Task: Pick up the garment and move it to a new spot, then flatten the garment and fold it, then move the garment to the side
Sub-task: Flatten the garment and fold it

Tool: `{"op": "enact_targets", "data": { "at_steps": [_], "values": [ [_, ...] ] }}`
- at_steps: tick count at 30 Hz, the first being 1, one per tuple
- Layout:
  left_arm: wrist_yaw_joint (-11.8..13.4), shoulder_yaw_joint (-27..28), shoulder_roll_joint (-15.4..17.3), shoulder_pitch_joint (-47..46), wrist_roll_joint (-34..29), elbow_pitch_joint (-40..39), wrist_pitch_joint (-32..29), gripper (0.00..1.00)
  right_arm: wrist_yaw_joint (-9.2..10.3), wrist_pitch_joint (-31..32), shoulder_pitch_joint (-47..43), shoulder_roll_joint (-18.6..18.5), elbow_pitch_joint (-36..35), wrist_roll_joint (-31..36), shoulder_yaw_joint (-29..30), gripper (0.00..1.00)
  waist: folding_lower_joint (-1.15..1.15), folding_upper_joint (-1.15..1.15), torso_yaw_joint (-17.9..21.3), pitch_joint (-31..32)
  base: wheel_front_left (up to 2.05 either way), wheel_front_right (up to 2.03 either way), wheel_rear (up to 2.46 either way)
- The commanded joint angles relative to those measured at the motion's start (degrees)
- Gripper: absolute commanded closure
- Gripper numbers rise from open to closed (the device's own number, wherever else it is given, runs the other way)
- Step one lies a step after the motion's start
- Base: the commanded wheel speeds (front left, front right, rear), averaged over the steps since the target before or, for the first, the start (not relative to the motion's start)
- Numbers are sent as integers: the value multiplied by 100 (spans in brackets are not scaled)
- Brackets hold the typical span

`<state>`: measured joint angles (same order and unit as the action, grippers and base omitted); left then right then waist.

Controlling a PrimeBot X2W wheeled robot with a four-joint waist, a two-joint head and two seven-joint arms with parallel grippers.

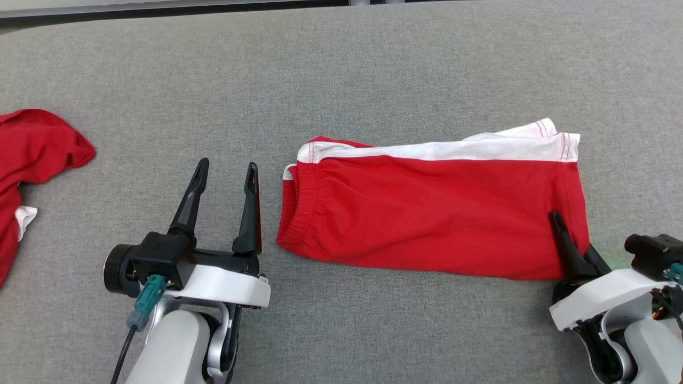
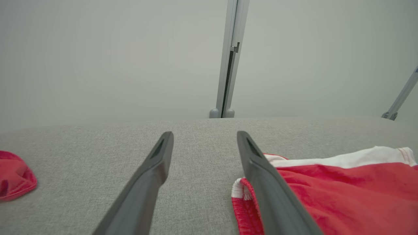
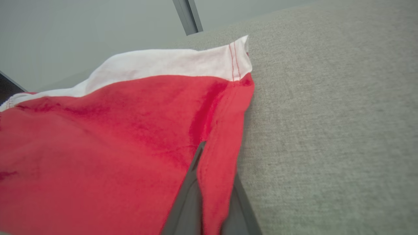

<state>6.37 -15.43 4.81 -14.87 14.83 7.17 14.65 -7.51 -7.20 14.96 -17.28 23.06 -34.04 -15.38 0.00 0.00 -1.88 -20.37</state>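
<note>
Red fabric is hiding one fingertip of my right gripper: right wrist view is showing both fingers clamping the garment at its right hem, head view too. My left gripper is standing wide apart, empty, beside the waistband. Garment is lying on grey table; another red cloth is running off-frame, far left.

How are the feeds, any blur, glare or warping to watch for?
Head view: sharp, evenly lit, no glare, faint shadows under the red shorts. Left wrist view: table bows at its far edge from the wide lens, left gripper slightly soft. Right wrist view: stitched hem crisp, cloth nearest the lens blurred.
</note>
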Motion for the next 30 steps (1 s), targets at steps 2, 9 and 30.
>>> {"op": "enact_targets", "data": {
  "at_steps": [2,9,30],
  "values": [
    [25,-4,30,-31,38,-4,-10,0,4,61,-30,-34,-104,100,108,100,0,0,-33,0,0,0,0],
    [74,-6,34,-52,64,8,-5,0,2,426,428,172,-1065,514,-123,100,0,0,-58,80,0,0,0],
    [120,-147,-83,-140,157,128,50,0,2,1136,1575,1317,-476,312,-2454,39,0,0,-559,69,0,0,0]
  ]
}}
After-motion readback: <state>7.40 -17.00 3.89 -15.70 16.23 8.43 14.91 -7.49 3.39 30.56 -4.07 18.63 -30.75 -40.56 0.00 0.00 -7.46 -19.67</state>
